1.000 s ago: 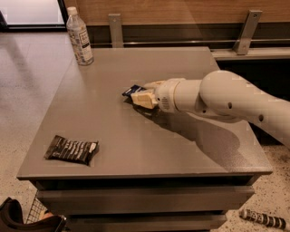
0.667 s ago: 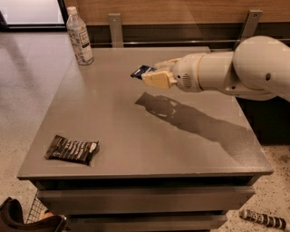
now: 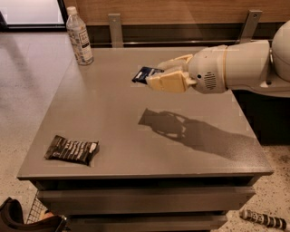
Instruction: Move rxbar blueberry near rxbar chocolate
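Big white arm (image 3: 235,68) reaches in from the side, well above the table (image 3: 113,122), w/ its gripper (image 3: 153,77) clamped on the rxbar blueberry (image 3: 144,74). The navy wrapper is pinched at one end, the rest poking out past the fingers, a bit tilted. It's held high prob. so the wrapper clears the top on the way over. The arm's shadow (image 3: 181,129) lies on the table apart from it, so the bar is def. airborne. The rxbar chocolate (image 3: 71,150) lies flat near the front corner, pale end toward the middle, well apart from the gripper, so I'd say most of the carry & the set-down are yet to do. Room: wood-panelled wall (image 3: 158,11) at the back w/ metal uprights (image 3: 115,27), speckled floor (image 3: 27,77). The tabletop is grey, matte, flat, w/ drawer fronts below. A water bottle (image 3: 79,36) stands upright at the far corner, out of the line btw the two bars. On the floor there's a striped thing (image 3: 263,219) at one front corner & a dark object (image 3: 18,219) at the other; can't tell what they are.
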Action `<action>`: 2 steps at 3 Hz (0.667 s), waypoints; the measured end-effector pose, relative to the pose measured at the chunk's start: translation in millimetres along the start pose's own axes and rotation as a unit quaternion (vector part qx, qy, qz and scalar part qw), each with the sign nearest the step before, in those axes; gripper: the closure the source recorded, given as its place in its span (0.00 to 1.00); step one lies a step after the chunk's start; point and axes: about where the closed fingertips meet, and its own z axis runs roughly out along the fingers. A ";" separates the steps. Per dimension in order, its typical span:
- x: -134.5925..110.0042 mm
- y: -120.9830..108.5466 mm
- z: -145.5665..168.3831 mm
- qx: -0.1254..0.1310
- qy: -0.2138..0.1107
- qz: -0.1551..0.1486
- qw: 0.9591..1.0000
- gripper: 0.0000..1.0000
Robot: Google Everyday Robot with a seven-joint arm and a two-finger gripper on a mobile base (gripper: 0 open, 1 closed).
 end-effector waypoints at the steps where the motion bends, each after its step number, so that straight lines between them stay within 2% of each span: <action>1: 27.4 39.4 -12.7 -0.008 0.000 0.000 1.000 1.00; 2: 76.5 70.8 -18.5 -0.020 0.012 0.013 1.000 1.00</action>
